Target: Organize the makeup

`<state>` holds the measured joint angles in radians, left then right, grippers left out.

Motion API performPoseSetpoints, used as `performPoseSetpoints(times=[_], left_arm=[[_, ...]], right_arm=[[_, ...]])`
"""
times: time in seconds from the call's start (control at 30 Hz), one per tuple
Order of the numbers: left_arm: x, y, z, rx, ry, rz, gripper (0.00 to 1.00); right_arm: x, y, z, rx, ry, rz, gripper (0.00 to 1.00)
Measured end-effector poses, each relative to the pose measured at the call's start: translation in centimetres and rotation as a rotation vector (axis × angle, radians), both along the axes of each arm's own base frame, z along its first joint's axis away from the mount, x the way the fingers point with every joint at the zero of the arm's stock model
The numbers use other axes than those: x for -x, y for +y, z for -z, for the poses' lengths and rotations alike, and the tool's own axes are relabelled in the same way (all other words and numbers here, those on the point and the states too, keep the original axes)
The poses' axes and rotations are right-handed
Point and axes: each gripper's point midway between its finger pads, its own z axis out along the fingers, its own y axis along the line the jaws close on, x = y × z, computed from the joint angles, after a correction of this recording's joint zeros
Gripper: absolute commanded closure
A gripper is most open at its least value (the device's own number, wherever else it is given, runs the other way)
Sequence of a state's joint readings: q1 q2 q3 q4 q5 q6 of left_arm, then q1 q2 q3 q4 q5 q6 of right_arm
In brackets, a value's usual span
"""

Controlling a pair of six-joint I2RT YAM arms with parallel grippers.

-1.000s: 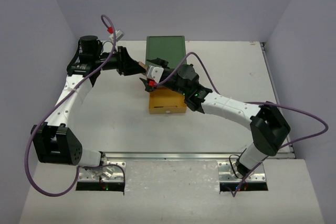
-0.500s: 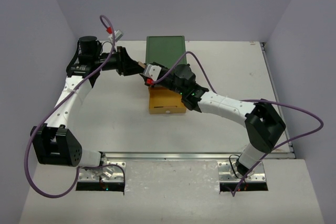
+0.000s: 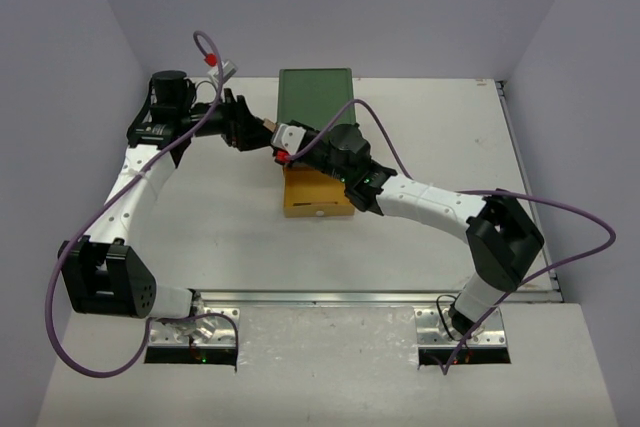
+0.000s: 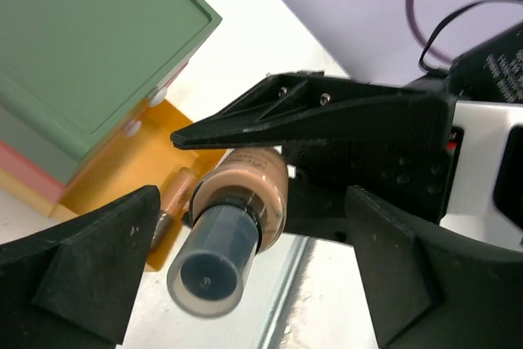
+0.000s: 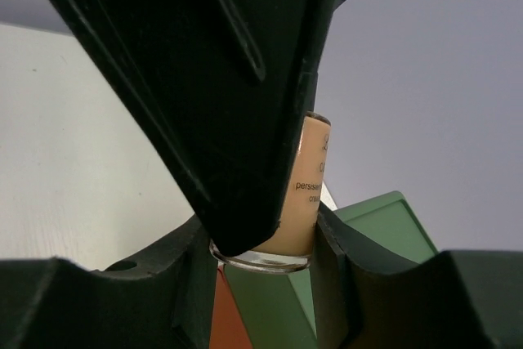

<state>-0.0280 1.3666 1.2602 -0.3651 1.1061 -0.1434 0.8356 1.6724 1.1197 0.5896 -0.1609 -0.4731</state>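
Surroundings: the green-topped three-drawer box (image 3: 316,97) stands at the far middle of the counter (image 3: 200,217), with its yellow drawer (image 3: 318,197) pulled out toward the arms. Both grippers are crowded together beside the box's near left corner.
Task thing: a peach tube (image 4: 237,218) is held off the counter between the two grippers, just beside the box.
Obstruction: in the left wrist view one black finger (image 4: 310,112) of the right gripper (image 5: 260,261) is laid across the top of the tube, and the box's green top and white knobs (image 4: 143,112) are seen close behind. In the top view the tube is almost wholly hidden by the grippers.
Long axis: it runs from one gripper toward the other. The grey cap (image 4: 211,271) is turned to the left wrist camera and the clear base to the right wrist camera.
Right gripper: clenched on the tube, with its fingers pressed to either side of the clear base.
Left gripper (image 4: 253,194): released. Its fingers (image 4: 90,267) are spread, with a gap left on each side of the tube.
Yellow drawer: a second tube (image 4: 176,198) with a dark cap is seen lying inside; the rest is covered by the right arm.
Other drawers: contents cannot be seen.
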Motion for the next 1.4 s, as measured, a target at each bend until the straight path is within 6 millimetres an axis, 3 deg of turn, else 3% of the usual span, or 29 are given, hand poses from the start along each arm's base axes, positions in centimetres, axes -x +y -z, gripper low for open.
performPoseSetpoints(times=[0.17, 0.3, 0.47, 0.63, 0.77, 0.87, 0.97, 1.17, 1.2, 1.23, 1.4], left_arm=[[0.1, 0.2, 0.7, -0.032, -0.009, 0.0, 0.0], [-0.2, 0.5, 0.2, -0.057, -0.027, -0.015, 0.0], [-2.1, 1.9, -0.5, -0.145, -0.082, -0.104, 0.0], [-4.2, 4.7, 0.6, -0.254, -0.094, -0.238, 0.0], [-5.3, 6.6, 2.0, -0.33, -0.078, -0.319, 0.0], [-5.8, 7.6, 2.7, -0.376, -0.067, -0.365, 0.0], [-6.0, 8.1, 3.0, -0.402, -0.063, -0.392, 0.0], [-6.0, 9.0, 3.8, -0.452, -0.051, -0.414, 0.0], [-6.0, 9.1, 3.9, -0.459, -0.051, -0.415, 0.0], [-6.0, 9.2, 4.0, -0.467, -0.052, -0.418, 0.0], [-6.0, 9.4, 4.1, -0.479, -0.053, -0.423, 0.0]], right_arm=[[0.2, -0.5, 1.1, 0.021, 0.019, 0.009, 1.0], [0.6, -1.4, 2.3, 0.05, 0.039, 0.023, 1.0], [2.6, -3.3, 4.9, 0.194, 0.076, -0.012, 1.0], [4.6, -6.6, 9.2, 0.421, 0.107, -0.042, 1.0], [5.3, -10.4, 15.1, 0.645, 0.134, -0.023, 1.0], [4.7, -12.6, 18.4, 0.785, 0.156, 0.011, 1.0], [3.1, -13.3, 20.7, 0.88, 0.168, 0.041, 1.0], [0.8, -12.6, 22.2, 0.955, 0.139, 0.047, 0.99], [0.4, -12.4, 22.2, 0.963, 0.129, 0.05, 0.97], [0.0, -12.3, 22.2, 0.971, 0.119, 0.056, 0.87], [-1.9, -11.5, 22.7, 1.001, 0.089, 0.085, 0.59]])
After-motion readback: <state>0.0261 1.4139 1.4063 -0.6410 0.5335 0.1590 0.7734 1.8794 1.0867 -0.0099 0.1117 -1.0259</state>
